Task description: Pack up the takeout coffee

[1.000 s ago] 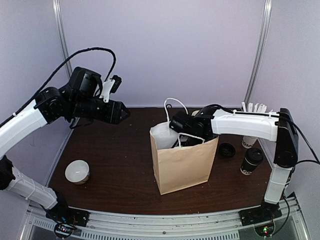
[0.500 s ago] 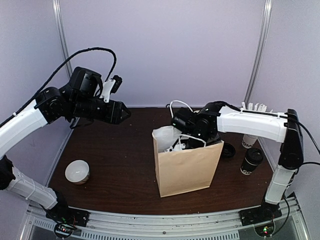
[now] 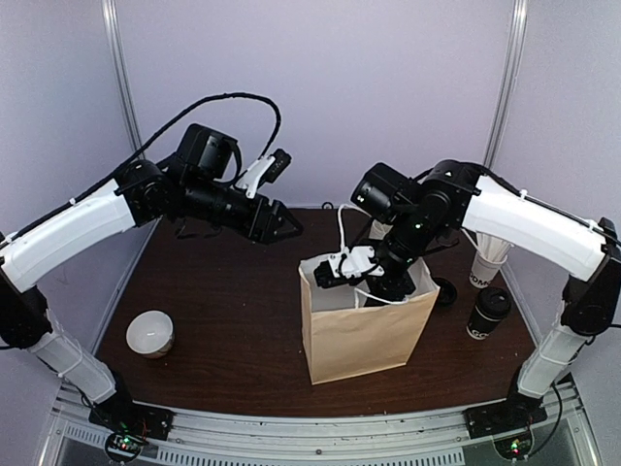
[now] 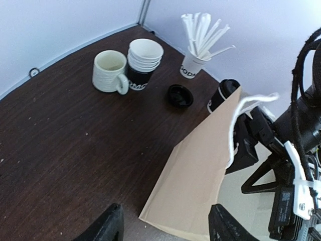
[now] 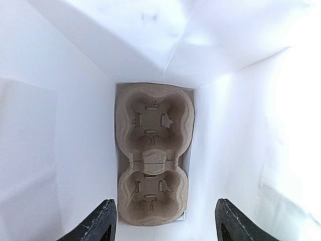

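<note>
The takeout coffee [image 3: 488,313], a black cup with white lettering and a black lid, stands on the table right of the brown paper bag [image 3: 364,335]. In the left wrist view the coffee [image 4: 225,89] peeks from behind the bag [image 4: 200,170]. My right gripper [image 3: 381,287] points down into the bag's mouth, open and empty. The right wrist view shows it [image 5: 165,226] above a cardboard two-cup carrier [image 5: 153,155] on the bag's floor. My left gripper [image 3: 289,225] hovers open and empty up and left of the bag, also seen in its own view [image 4: 168,226].
A loose black lid [image 3: 441,290] lies between bag and coffee. A cup of white sticks [image 4: 193,65], a stack of paper cups [image 4: 144,63] and a white ceramic mug [image 4: 110,72] stand at the back right. A round white container [image 3: 150,333] sits front left.
My left arm swung right toward the bag. My right gripper rose, turned downward and now points into the bag's mouth; the bag shifted slightly right.
</note>
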{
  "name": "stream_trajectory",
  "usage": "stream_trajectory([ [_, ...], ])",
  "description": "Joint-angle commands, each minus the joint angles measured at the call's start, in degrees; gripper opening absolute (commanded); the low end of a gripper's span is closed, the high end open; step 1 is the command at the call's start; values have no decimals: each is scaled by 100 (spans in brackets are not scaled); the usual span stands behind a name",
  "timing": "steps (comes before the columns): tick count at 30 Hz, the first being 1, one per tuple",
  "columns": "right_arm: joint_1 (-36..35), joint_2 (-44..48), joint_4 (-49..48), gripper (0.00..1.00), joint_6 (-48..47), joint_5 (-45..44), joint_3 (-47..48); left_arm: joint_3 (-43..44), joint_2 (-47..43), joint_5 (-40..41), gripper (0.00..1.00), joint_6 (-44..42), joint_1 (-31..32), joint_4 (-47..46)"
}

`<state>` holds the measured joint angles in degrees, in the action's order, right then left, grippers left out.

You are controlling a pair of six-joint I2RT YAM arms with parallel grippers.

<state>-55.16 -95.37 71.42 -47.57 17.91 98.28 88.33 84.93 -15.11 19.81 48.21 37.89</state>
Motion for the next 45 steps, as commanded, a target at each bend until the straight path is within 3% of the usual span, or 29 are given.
stream_trajectory([
  [1, -10, 360, 228, 71, 52, -139, 354, 681, 521, -747, 60, -319, 105, -493],
  [10, 275, 740, 564, 72, 50, 61, 827, 1724, 1640, -1388, 61, -443, 198, -669],
  [16, 483, 1044, 729, 73, 190, 403, 1123, 2091, 1965, -1503, 54, -382, 251, -792],
  [18, 683, 1144, 740, 72, 307, 588, 1224, 2155, 1985, -1422, 46, -357, 251, -797],
  [22, 1145, 1434, 833, 69, 533, 1891, 1297, 2170, 1963, -1270, 26, -338, 251, -879],
  [26, 1012, 1725, 1048, 74, 350, 2756, 739, 2197, 2025, -1309, 10, -245, 252, -892],
  [30, 370, 1853, 902, 74, 403, 2279, 62, 2111, 1994, -1250, 0, -158, 255, -926],
  [35, 195, 1869, 192, 73, 940, 1637, -51, 1919, 1835, -1101, 0, -133, 259, -1033],
  [37, 170, 1760, -34, 65, 1056, 1479, 57, 1935, 1795, -1045, 0, -184, 260, -962],
  [38, 157, 1688, -154, 55, 1153, 1363, 135, 1947, 1765, -1002, 0, -222, 254, -913],
  [39, 152, 1568, -221, 35, 1207, 1307, 275, 1980, 1738, -942, 0, -267, 254, -848],
  [40, 154, 1478, -262, 21, 1256, 1266, 507, 2059, 1720, -868, 0, -325, 255, -728],
  [42, 147, 1341, -299, 1, 1302, 1229, 901, 2354, 1660, -588, 0, -474, 251, -369],
  [45, 146, 1130, -381, 0, 1255, 1054, 1475, 2892, 1540, -150, 0, -802, 242, 81],
])
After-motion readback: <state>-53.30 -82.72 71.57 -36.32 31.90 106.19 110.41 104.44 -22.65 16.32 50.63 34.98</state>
